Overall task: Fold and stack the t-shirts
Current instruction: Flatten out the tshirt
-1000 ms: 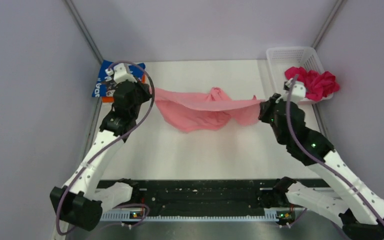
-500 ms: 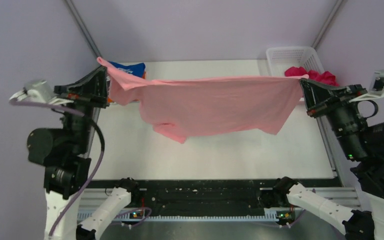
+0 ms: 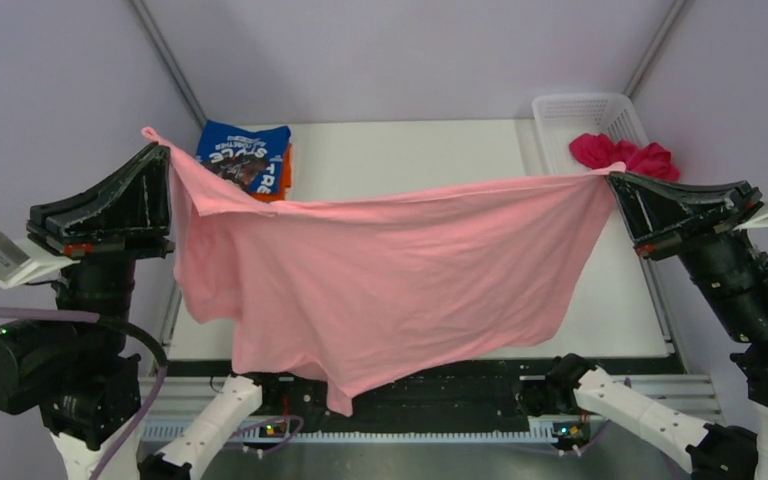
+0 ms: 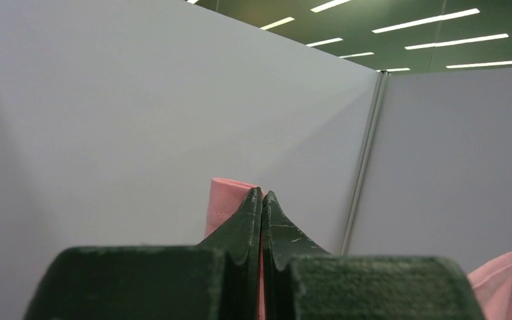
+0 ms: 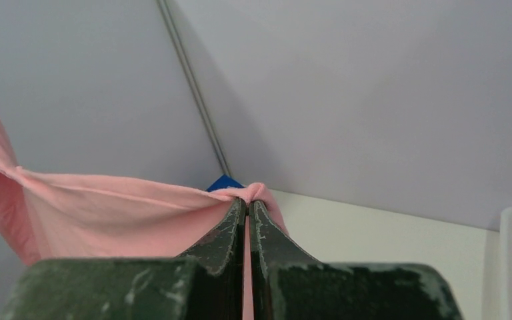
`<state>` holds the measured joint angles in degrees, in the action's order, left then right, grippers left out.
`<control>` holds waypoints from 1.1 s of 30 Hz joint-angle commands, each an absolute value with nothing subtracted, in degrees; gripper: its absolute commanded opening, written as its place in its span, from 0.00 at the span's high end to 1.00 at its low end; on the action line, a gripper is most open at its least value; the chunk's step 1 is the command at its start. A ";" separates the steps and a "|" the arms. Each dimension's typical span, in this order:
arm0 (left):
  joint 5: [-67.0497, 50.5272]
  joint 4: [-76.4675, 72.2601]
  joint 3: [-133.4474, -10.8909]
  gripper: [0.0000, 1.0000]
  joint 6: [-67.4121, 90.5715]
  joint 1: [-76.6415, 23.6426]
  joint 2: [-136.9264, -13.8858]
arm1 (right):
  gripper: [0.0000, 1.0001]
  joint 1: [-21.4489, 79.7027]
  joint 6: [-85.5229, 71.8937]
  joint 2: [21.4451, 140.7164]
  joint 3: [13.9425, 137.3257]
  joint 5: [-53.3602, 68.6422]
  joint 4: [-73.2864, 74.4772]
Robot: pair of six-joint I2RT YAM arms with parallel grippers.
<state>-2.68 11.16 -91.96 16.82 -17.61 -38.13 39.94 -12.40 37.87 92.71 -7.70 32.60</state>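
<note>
Hanging spread above the table (image 3: 410, 150), the light pink t-shirt (image 3: 380, 270) stretches between my arms; the left gripper (image 3: 163, 152) and right gripper (image 3: 615, 182) are each clamped on a top corner. The blue printed t-shirt (image 3: 245, 155) lies far left; the magenta t-shirt (image 3: 622, 153) sits bunched in the white basket (image 3: 570, 108).

Plain pale grey partition walls (image 3: 410, 50) close in a white counter (image 3: 410, 150) on three sides, joined at the back corners by slim metal posts (image 3: 163, 55). Above the partitions, the left wrist view shows a dark ceiling (image 4: 360, 17) with long strip lights (image 4: 440, 20).
</note>
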 commanded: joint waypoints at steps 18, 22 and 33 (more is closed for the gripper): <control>18.71 -4.67 -79.14 1.00 12.08 -16.08 -92.07 | 1.00 17.34 -9.39 68.83 57.85 -26.53 2.55; 22.26 9.29 -100.21 0.22 15.93 -15.65 -115.70 | 0.87 11.29 -11.80 89.10 62.47 -19.36 -5.96; 12.28 10.40 -100.61 0.01 21.23 -15.72 -116.43 | 0.07 10.12 -14.50 94.93 69.28 -14.99 1.80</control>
<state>17.45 16.43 -107.04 18.55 -15.88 -127.09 9.96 -11.31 103.77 71.68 -18.65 5.34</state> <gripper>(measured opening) 0.991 0.924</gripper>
